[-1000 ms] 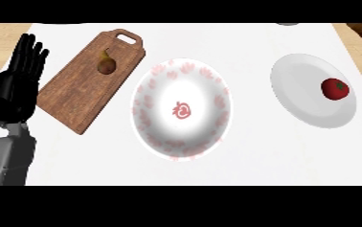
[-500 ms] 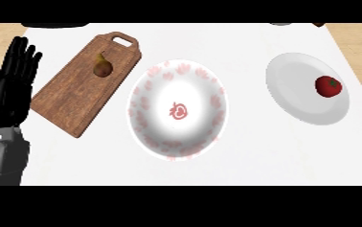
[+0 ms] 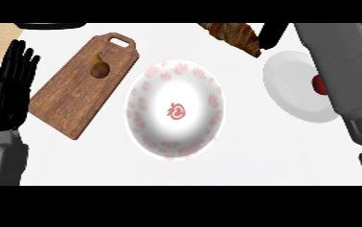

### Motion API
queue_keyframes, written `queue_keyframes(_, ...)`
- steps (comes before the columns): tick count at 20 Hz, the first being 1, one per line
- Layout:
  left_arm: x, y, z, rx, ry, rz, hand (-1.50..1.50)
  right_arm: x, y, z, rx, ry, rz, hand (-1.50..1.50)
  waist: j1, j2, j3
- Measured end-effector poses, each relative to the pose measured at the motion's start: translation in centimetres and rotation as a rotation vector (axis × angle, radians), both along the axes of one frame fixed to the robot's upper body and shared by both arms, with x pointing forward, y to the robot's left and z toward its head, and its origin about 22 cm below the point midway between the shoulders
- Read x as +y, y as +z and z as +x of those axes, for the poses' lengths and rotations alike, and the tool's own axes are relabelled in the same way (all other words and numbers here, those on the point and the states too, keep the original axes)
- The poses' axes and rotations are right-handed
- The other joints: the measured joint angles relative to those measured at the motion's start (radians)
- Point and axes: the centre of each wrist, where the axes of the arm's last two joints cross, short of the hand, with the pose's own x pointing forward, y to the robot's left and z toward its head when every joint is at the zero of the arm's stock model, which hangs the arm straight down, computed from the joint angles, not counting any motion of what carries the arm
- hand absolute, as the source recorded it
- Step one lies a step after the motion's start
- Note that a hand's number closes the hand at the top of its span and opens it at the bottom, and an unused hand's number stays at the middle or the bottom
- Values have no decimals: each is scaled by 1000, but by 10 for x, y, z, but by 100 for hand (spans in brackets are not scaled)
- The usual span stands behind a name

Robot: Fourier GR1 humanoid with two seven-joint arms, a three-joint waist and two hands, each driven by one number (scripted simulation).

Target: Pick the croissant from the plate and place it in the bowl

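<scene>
Croissant [image 3: 232, 36] at 1 o'clock, beyond the bowl [image 3: 176, 109], held at its right end by right hand [image 3: 273, 34]; finger curl hidden, cannot tell. Left hand [image 3: 17, 85] at 9 o'clock, fingers straight, released. Plate [image 3: 288, 85] at 3 o'clock. Board [image 3: 81, 87] left of bowl.

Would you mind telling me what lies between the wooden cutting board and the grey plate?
In the head view, the white bowl with pink flowers sits between the cutting board and the plate.
</scene>
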Motion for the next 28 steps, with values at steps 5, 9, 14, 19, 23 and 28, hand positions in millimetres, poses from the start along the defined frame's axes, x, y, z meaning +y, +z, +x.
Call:
queue_keyframes(5,0,-1,0,-7,-8,-6,0,43,-32,-25,34,42,-37,150,4,4,0)
queue_keyframes(9,-11,-3,5,-9,-18,-7,0,70,-64,-46,-1,4,-81,150,10,8,1)
queue_keyframes(14,-11,-3,3,-15,-21,-4,0,89,-117,-62,45,-103,-125,-150,21,12,1)
queue_keyframes(19,-11,4,3,-18,-32,1,0,99,-153,-66,173,-144,-77,-150,29,15,1)
queue_keyframes(23,-11,3,6,-21,-42,-2,0,97,-168,-61,269,-147,62,-150,37,18,1)
queue_keyframes(28,-12,9,10,-17,-44,-6,0,88,-168,-50,262,-223,287,-150,40,19,1)
